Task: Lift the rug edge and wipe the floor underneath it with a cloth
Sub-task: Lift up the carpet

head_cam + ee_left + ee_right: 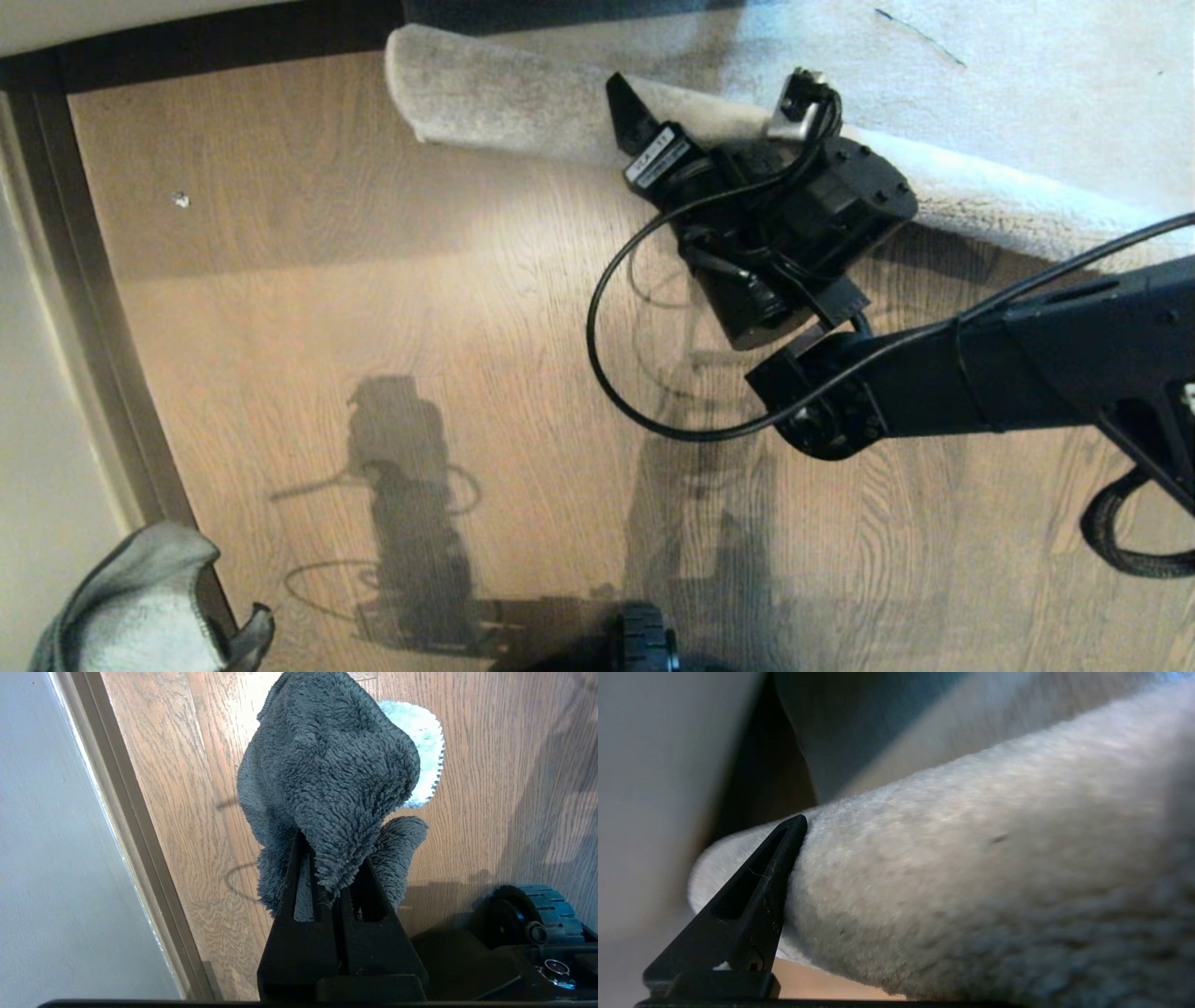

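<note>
Bright warm light falls from the far side across the brown wood-grain plank floor [373, 308], leaving a pale glare band and throwing long soft arm shadows toward the near edge, where the head view bends the dark skirting strip [103, 308]. The pale grey short-pile rug roll [994, 882] is blurred and overexposed in the right wrist view. The fluffy grey terry cloth [322, 779] is sharp and evenly lit.

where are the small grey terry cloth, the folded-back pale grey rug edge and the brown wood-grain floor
small grey terry cloth [322, 774], left wrist view, middle of its bunched pile
folded-back pale grey rug edge [504, 103], head view, rolled fold
brown wood-grain floor [373, 308], head view, bare plank
</note>
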{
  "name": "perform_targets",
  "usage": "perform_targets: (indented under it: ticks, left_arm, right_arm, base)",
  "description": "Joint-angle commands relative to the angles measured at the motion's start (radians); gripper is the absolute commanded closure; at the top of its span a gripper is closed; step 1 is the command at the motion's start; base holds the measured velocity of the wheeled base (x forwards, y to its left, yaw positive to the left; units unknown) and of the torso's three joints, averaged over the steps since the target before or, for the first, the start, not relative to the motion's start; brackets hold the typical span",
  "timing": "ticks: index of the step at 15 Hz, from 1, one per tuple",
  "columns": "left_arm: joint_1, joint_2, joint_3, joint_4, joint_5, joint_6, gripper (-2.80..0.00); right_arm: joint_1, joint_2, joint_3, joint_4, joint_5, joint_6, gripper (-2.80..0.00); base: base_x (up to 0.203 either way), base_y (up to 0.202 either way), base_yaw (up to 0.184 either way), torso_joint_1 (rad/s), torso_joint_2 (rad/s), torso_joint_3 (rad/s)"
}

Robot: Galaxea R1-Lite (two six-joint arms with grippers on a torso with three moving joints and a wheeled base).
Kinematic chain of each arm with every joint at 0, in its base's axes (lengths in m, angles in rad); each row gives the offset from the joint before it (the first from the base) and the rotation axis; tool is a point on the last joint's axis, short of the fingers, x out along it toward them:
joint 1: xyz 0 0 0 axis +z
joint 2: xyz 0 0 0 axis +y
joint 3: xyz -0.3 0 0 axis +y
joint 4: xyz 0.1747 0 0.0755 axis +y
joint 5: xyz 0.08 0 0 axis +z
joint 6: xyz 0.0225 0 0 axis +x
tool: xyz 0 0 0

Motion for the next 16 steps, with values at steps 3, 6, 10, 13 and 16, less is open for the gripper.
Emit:
perform_targets:
  ticks: [3, 6, 10, 13, 16]
  left_arm:
    - [0.000, 0.000, 0.000, 0.000, 0.000, 0.001, 0.00]
    - [0.000, 0.000, 0.000, 0.000, 0.000, 0.001, 0.00]
    - [0.000, 0.000, 0.000, 0.000, 0.000, 0.001, 0.00]
    - [0.000, 0.000, 0.000, 0.000, 0.000, 0.001, 0.00]
    - [-0.001, 0.000, 0.000, 0.000, 0.000, 0.001, 0.00]
  right_arm:
    - [-0.001, 0.023, 0.121, -0.053, -0.011, -0.181, -2.80]
    - [-0.001, 0.047, 0.246, -0.144, -0.012, -0.252, -2.80]
    - [-0.016, 0.067, 0.357, -0.230, -0.013, -0.367, -2.80]
    - [-0.044, 0.065, 0.403, -0.248, -0.013, -0.369, -2.80]
    - [-0.088, 0.056, 0.469, -0.255, -0.013, -0.371, -2.80]
  base:
    - [0.000, 0.000, 0.000, 0.000, 0.00, 0.000]
    - [0.000, 0.000, 0.000, 0.000, 0.00, 0.000]
    - [0.000, 0.000, 0.000, 0.000, 0.00, 0.000]
    - [0.000, 0.000, 0.000, 0.000, 0.00, 0.000]
    - [0.000, 0.000, 0.000, 0.000, 0.00, 0.000]
